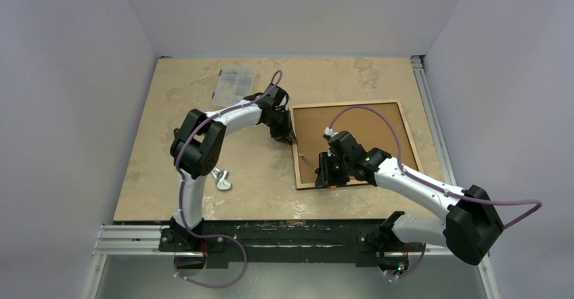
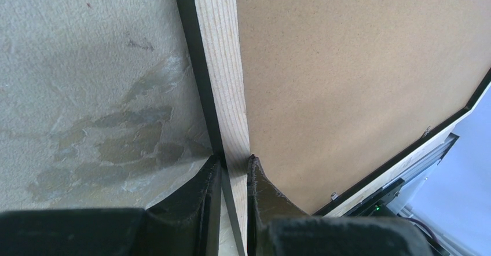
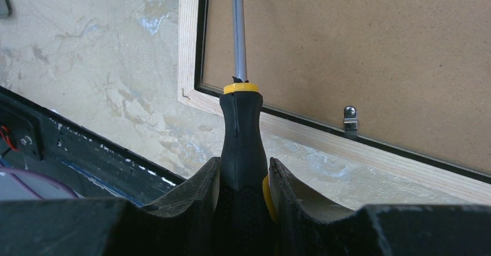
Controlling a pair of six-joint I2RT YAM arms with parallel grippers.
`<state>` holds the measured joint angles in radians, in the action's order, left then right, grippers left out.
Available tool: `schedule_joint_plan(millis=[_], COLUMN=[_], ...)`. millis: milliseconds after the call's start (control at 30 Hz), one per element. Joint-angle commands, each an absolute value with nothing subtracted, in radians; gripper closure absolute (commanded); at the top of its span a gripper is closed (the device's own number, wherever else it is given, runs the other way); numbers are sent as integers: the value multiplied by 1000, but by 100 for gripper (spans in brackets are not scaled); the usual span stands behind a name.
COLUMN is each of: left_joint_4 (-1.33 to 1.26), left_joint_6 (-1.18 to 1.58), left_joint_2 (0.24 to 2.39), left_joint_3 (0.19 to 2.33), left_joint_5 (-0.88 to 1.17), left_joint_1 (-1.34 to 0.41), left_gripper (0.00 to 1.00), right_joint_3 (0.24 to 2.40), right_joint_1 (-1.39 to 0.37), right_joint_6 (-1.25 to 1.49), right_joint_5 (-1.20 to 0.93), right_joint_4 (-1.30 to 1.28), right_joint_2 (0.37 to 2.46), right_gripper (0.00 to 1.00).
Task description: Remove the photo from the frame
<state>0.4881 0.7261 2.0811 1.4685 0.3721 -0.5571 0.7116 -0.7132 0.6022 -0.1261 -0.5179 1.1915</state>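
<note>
The frame lies face down right of centre, pale wooden edge and brown backing up. The photo is hidden under the backing. My left gripper is at the frame's left side. In the left wrist view the gripper is shut across that wooden edge, one finger outside and one on the backing. My right gripper is over the frame's near-left corner. In the right wrist view the gripper is shut on a black-and-yellow screwdriver, whose shaft points across the backing.
A small metal clip sits on the frame's near rail. A clear plastic parts box lies at the back left. A small metal tool lies near the left arm. A black metal rail runs along the table's near edge.
</note>
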Motion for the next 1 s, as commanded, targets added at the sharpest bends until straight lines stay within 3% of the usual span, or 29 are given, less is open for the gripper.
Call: schedule_joint_plan(millis=[0, 967], left_joint_4=[448, 429], left_joint_6=[731, 750], left_joint_2=[2063, 2069], left_joint_3=[1447, 1428], left_joint_5=[434, 446], left_joint_1=[-570, -570], left_gripper=[100, 100], right_joint_3=[726, 684], right_joint_1=[-716, -756], right_joint_6=[618, 678], right_joint_5=[-94, -28], right_joint_4=[-470, -398], right_joint_2=[1200, 1219], right_gripper=[100, 100])
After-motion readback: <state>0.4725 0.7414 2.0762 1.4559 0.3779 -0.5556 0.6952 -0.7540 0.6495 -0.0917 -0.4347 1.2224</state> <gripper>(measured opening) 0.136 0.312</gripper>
